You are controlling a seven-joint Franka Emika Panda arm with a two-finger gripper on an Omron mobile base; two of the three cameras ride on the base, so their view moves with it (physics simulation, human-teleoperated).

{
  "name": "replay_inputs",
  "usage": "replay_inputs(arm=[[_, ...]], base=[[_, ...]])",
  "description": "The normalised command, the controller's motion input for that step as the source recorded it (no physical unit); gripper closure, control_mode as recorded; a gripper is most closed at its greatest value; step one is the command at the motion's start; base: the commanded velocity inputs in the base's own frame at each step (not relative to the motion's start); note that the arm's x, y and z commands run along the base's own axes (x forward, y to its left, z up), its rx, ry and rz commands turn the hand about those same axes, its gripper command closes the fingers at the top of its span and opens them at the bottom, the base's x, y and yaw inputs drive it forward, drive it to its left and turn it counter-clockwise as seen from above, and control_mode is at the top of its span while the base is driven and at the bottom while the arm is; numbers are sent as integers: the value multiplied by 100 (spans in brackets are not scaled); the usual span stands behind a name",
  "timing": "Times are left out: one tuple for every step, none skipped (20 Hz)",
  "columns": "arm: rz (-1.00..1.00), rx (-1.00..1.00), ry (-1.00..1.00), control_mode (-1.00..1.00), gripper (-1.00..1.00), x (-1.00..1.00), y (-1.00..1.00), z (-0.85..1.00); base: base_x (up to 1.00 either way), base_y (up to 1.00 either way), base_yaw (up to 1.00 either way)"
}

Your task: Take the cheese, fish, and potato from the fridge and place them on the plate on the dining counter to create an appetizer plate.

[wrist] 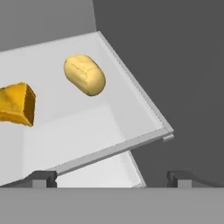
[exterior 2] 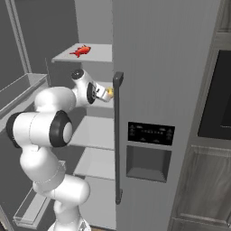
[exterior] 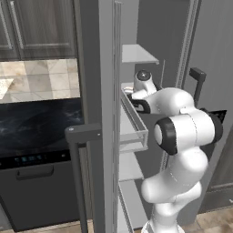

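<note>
I have the arm reaching into the open fridge (exterior 2: 149, 67), gripper (wrist: 111, 177) spread wide and holding nothing.

From the hand camera I see the potato (wrist: 85, 74) and the cheese (wrist: 17, 104) lying apart on a pale shelf (wrist: 78, 131), the potato nearer the shelf's far corner and the cheese at the picture's left edge; both finger tips sit off the shelf's near edge, touching neither. In the right base view the fish (exterior 2: 80, 51) lies on the shelf above the hand, and a speck of yellow shows just past the hand, beside the door handle (exterior 2: 117, 135).
</note>
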Motion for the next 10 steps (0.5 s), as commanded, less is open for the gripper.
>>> replay_inputs(arm=[[0, 0, 0, -100, -100, 41, -14, -4], [0, 0, 0, -100, -100, 43, -11, -4], [0, 0, 0, -100, -100, 44, -8, -5], [0, 0, 0, -100, -100, 47, 0, -10], [0, 0, 0, -100, -100, 47, 0, -15], [0, 0, 0, -100, -100, 48, 0, -19], [0, 0, 0, -100, -100, 46, 0, -18], [0, 0, 0, -100, -100, 44, 0, -17], [0, 0, 0, -100, -100, 41, 0, -16], [0, 0, 0, -100, -100, 43, 0, -16]], base=[[0, 0, 0], [0, 0, 0], [0, 0, 0], [0, 0, 0], [0, 0, 0], [0, 0, 0], [0, 0, 0], [0, 0, 0], [0, 0, 0], [0, 0, 0]])
